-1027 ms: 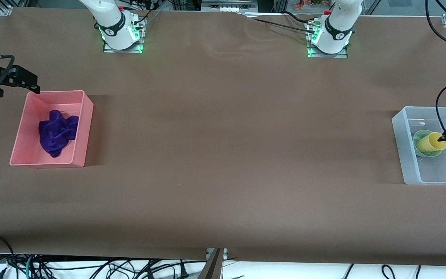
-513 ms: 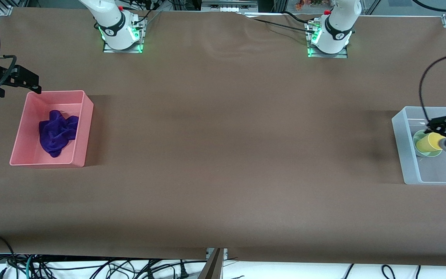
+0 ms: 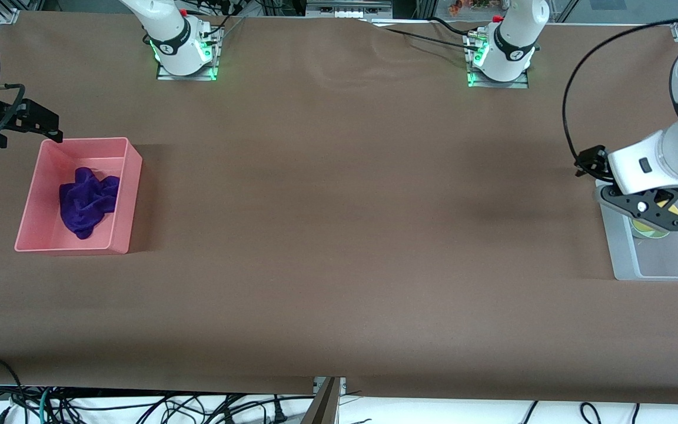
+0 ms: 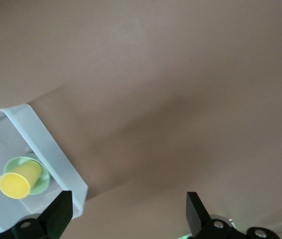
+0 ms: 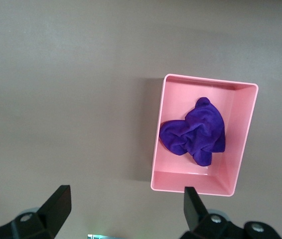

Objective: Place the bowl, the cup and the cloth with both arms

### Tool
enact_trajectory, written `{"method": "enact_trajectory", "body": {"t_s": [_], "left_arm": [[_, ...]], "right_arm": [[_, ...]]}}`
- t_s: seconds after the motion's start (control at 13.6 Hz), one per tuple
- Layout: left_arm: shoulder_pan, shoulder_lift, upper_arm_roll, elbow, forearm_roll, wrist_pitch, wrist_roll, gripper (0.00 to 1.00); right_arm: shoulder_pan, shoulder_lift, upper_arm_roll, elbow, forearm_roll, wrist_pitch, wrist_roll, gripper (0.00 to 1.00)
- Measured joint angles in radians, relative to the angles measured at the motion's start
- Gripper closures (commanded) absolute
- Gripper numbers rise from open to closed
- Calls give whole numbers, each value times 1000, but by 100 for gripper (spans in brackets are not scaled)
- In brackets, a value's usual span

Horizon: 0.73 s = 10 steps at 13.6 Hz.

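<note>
Cloth (image 3: 87,201): deep purple, crumpled, lying inside the pink bin (image 3: 124,194) at the right arm's end of the table. In the right wrist view the cloth (image 5: 195,132) sits roughly mid-floor of the pink bin (image 5: 157,149), bare pink floor showing around it.

Cup (image 4: 17,181): yellow, tipped on its side with its mouth open toward the left wrist camera, resting in the mint-green bowl (image 4: 42,176). Bowl stands on the floor of the clear plastic bin (image 4: 51,149) at the left arm's end of the table, close to one long wall. From the front, only slivers of the cup (image 3: 671,209) and bowl (image 3: 652,233) show under the left arm's hand; the clear plastic bin (image 3: 624,259) is otherwise uncovered at its end nearer the front camera.

Left gripper (image 3: 643,211): up in the air over the clear plastic bin's edge nearest the table's middle, above the cup and bowl. Left wrist view shows the left gripper (image 4: 126,211) with fingers (image 4: 60,215) spread wide, nothing between them.

Right gripper (image 3: 36,121): at the table's edge by the pink bin, just off the corner farthest from the front camera; arm waiting. Right wrist view shows the right gripper (image 5: 124,206) with fingers (image 5: 58,204) wide apart and empty, looking down on brown table cover (image 3: 339,235) and the pink bin.
</note>
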Motion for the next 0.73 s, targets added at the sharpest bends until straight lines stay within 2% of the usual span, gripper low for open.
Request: {"method": "enact_trajectory", "body": {"t_s": [0.15, 0.29, 0.37, 0.51, 0.73], "left_arm": [[-81, -51, 82, -40, -26, 76, -121, 0], [-108, -146, 124, -188, -90, 238, -229, 0], [-109, -200, 130, -275, -111, 300, -265, 0], [-109, -271, 135, -374, -127, 341, -298, 0], [-109, -296, 137, -409, -127, 343, -310, 0]], "right_arm": [[0, 0, 0, 0, 0, 0, 0, 0], [0, 0, 0, 0, 0, 0, 0, 0], [0, 0, 0, 0, 0, 0, 0, 0], [0, 0, 0, 0, 0, 0, 0, 0], [0, 0, 0, 0, 0, 0, 0, 0]]}}
